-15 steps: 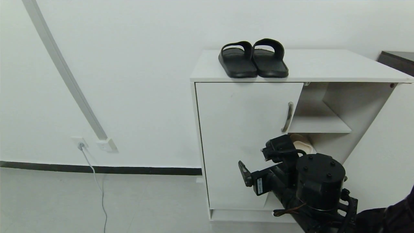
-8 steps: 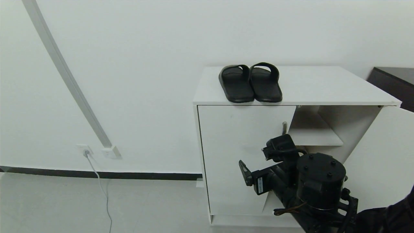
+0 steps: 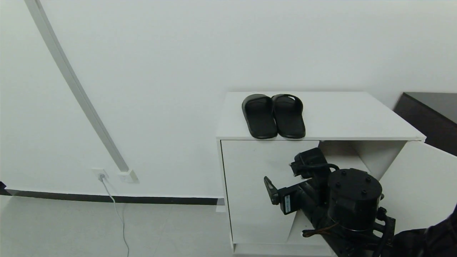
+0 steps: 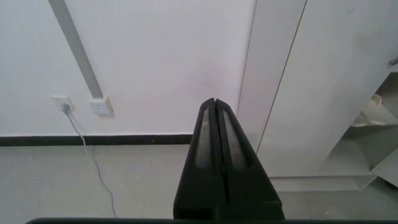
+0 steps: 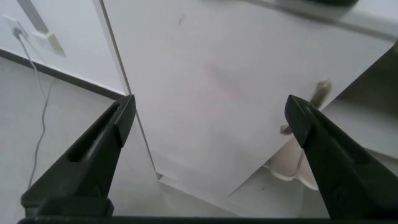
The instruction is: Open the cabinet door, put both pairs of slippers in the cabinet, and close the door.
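While the right arm hangs low before the white cabinet, its right gripper faces the closed left door, fingers spread wide; the left gripper has fingers pressed together, empty. A pair of black slippers sits atop the cabinet.

No text, number or sign could be read in any view; a small white label with bluish print stood on the black arm housing, in front of the cabinet door and at about 9 o'clock from the round joint cap; its characters were too small to make out.
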Controlling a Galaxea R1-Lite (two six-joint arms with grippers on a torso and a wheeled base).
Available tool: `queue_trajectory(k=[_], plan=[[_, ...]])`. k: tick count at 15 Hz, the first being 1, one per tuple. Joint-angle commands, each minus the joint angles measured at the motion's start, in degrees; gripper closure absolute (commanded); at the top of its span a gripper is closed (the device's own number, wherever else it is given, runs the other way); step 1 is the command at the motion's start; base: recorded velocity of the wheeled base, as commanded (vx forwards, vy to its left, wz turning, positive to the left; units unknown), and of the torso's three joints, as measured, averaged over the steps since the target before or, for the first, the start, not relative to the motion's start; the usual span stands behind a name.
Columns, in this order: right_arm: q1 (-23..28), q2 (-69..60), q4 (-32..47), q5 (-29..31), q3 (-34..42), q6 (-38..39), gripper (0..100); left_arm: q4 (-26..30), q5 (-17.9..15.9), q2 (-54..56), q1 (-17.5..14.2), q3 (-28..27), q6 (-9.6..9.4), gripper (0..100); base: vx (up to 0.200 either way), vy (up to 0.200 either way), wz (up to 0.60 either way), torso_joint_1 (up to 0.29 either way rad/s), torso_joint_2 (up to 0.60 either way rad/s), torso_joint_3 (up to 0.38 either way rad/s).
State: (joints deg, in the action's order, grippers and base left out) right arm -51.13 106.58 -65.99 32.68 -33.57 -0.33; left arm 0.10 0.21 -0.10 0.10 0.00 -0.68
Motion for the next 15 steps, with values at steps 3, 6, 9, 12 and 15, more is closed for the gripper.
queue_trajectory(k=[3, 6, 9, 12, 15], plan=[[0.0, -0.1, 0.0, 0.0, 0.0, -0.1, 0, 0.0, 0.1, 0.0, 0.0, 0.0, -0.02, 100, 0.0, 0.0, 0.0, 0.237, -0.55, -0.328], [0.0, -0.1, 0.0, 0.0, 0.0, -0.1, 0, 0.0, 0.1, 0.0, 0.0, 0.0, -0.02, 100, 0.0, 0.0, 0.0, 0.261, -0.59, -0.328], [0.0, -0.1, 0.0, 0.0, -0.1, -0.1, 0, 0.0, 0.1, 0.0, 0.0, -0.1, -0.02, 100, 0.0, 0.0, 0.0, 0.24, -0.53, -0.29], [0.2, 0.0, 0.0, 0.0, -0.1, -0.1, 0, 0.0, -0.1, 0.0, 0.0, 0.0, -0.02, 100, 0.0, 0.0, 0.0, 0.186, -0.4, -0.22], [1.4, -0.1, 0.0, 0.0, -0.3, -0.2, 0, 0.0, -0.1, 0.0, 0.0, 0.0, -0.11, 100, 0.0, 0.0, 0.0, 0.175, -0.37, -0.198]])
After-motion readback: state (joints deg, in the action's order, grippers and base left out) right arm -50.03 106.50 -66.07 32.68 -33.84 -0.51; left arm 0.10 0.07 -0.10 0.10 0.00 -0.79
